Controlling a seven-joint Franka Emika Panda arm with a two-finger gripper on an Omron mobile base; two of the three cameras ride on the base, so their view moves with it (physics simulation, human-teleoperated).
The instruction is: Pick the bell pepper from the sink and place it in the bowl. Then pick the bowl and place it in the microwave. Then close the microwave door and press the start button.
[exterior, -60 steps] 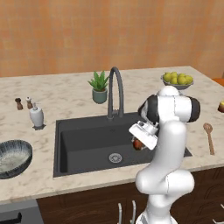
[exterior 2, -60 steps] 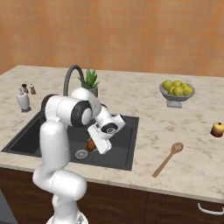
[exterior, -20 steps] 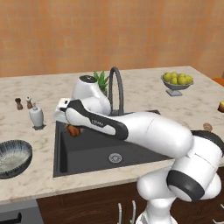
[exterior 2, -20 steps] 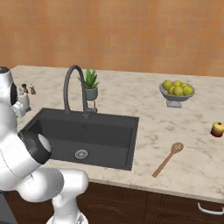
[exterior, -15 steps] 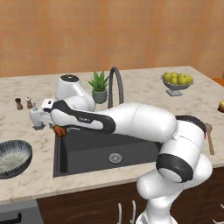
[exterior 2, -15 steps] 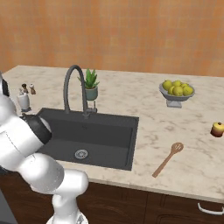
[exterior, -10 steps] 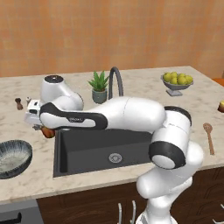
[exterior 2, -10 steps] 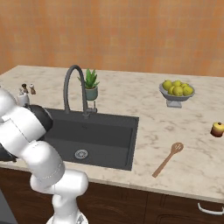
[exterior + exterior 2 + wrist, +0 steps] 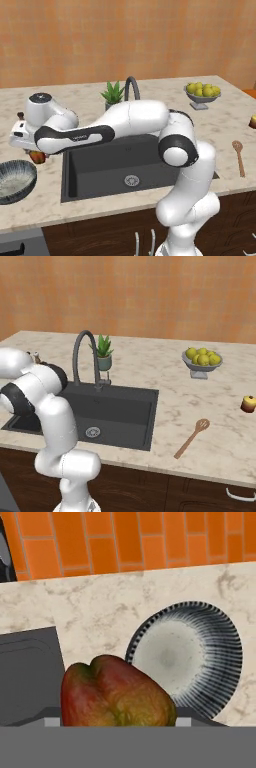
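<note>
The arm reaches far out past the left edge of the sink (image 9: 135,165), and its gripper (image 9: 36,154) hangs over the marble counter (image 9: 55,210) between the sink and the bowl (image 9: 15,181). The bell pepper (image 9: 37,157) sits pinched between the fingers, just beneath the white hand; seen from the hand camera the pepper (image 9: 116,698) bulks large and close, orange-red with a darker, greenish flush. Relative to the sink, the bowl lies on the counter beyond the left rim, near the front edge, upright, its pale speckled inside showing. The pepper is above the counter strip just beside the bowl's near rim, not over the bowl's middle. Behind the sink stand the arched faucet (image 9: 86,358) and a small potted plant (image 9: 103,353); well to the sink's right are the footed bowl of yellow fruit (image 9: 202,362), a wooden spoon (image 9: 191,438) and an apple (image 9: 248,403).
</note>
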